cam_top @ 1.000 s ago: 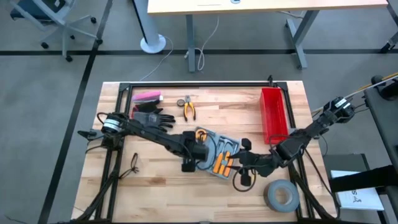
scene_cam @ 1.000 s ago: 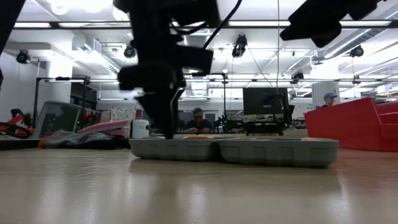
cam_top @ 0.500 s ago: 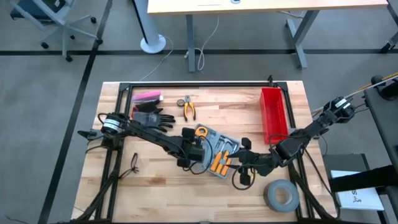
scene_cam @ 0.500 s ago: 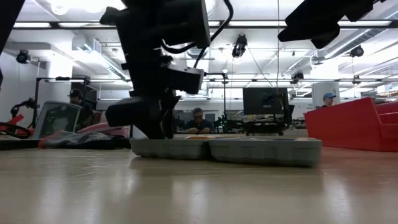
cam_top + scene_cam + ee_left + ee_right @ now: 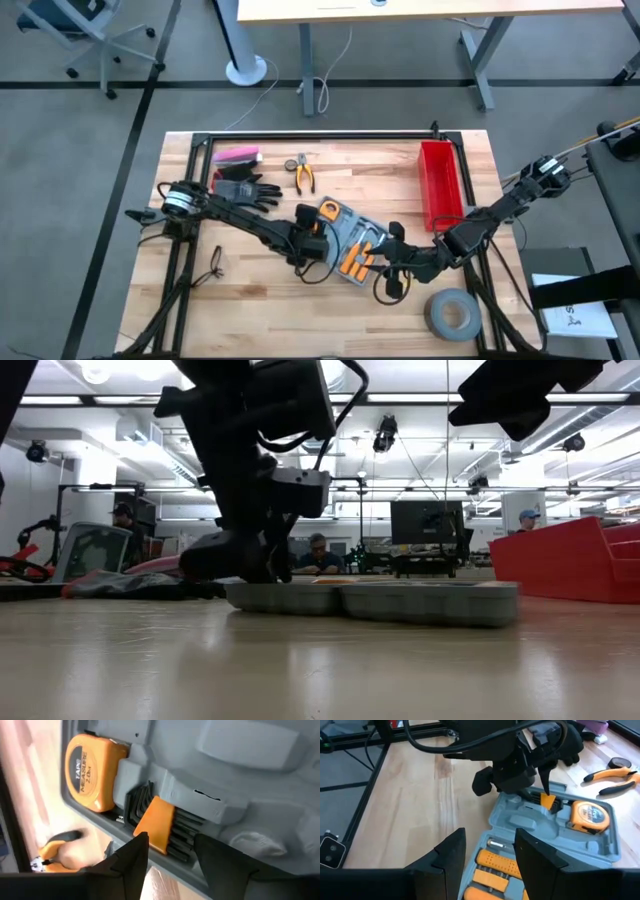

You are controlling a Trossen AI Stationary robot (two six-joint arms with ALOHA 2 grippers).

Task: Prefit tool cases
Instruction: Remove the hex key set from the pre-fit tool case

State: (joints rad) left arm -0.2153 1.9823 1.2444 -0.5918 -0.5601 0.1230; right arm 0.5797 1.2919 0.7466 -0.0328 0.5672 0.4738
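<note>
Compared with a second ago, the left gripper (image 5: 322,240) has been shifted a bit toward the picture's top edge and tucked against the near-left edge of the tool case (image 5: 348,238), and the case itself looks nudged and turned slightly in the high view. From that gripper outward: its fingers (image 5: 131,865) are seen parted with nothing between them, and just ahead of the gap sits the orange-handled hex key set (image 5: 159,826) in its slot, with the orange tape measure (image 5: 89,771) one pocket over. So the case lies directly in front of the left claw, touching or nearly so (contact can't be confirmed). The case is lying open and flat just right of centre in the high frame, its long axis running diagonally from upper left to lower right. The right gripper (image 5: 385,262) is parked at the lower-right end of that same diagonal, jaws also apart and empty, looking up the case's length past the orange screwdriver handles (image 5: 496,862). The left arm is judged the nearer one to the hex keys, so whatever seating or pressing comes next is probably its job, with the right gripper hovering clear of the case.
</note>
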